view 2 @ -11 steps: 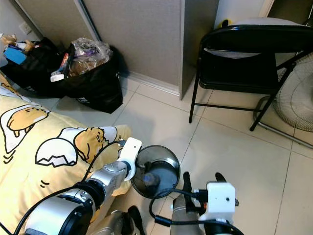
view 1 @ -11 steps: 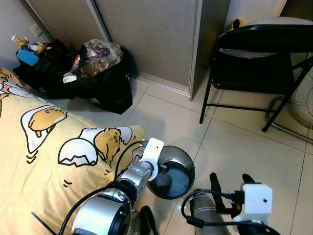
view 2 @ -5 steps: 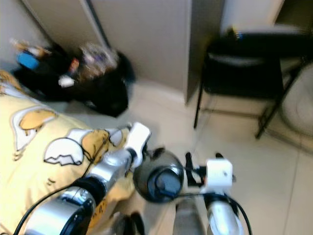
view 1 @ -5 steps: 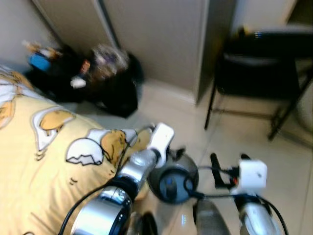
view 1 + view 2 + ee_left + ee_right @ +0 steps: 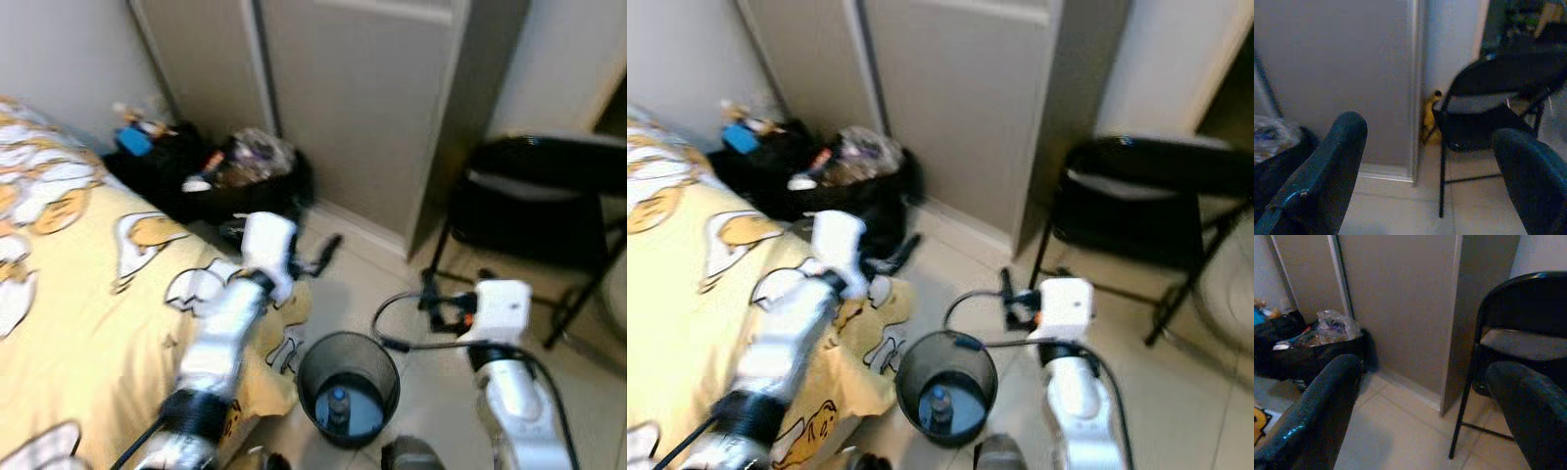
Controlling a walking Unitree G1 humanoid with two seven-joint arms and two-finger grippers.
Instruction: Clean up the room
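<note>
here we are standing over the black mesh wastebasket (image 5: 348, 387) on the pale tiled floor (image 5: 372, 264), and that basket is our landmark. inside it, at the bottom, lies a small clear plastic bottle with a blue cap (image 5: 339, 403), so that piece of rubbish looks to be binned already.

our left end effector (image 5: 315, 255) is up in the air beyond the basket, toward the grey sliding wardrobe doors (image 5: 353, 88), its two black fingers spread wide and holding nothing, as the left wrist view makes plain. our right end effector (image 5: 431, 294) hovers beyond the basket too, on the side of the black folding chair (image 5: 529, 191), also spread and empty.

what is left to tidy? we judge it is the stuffed black bags of clutter (image 5: 230, 181), sitting on the floor beyond the basket against the wardrobe doors, past the corner of the yellow bedspread printed with egg characters (image 5: 88, 284). that heap lies ahead of the left end effector and off to its left, so the left arm is clearly the nearer one. the heap's long side runs along the wall, so a reach from the basket side would meet it broadside. what exactly lies loose on top is too blurred to name.
</note>
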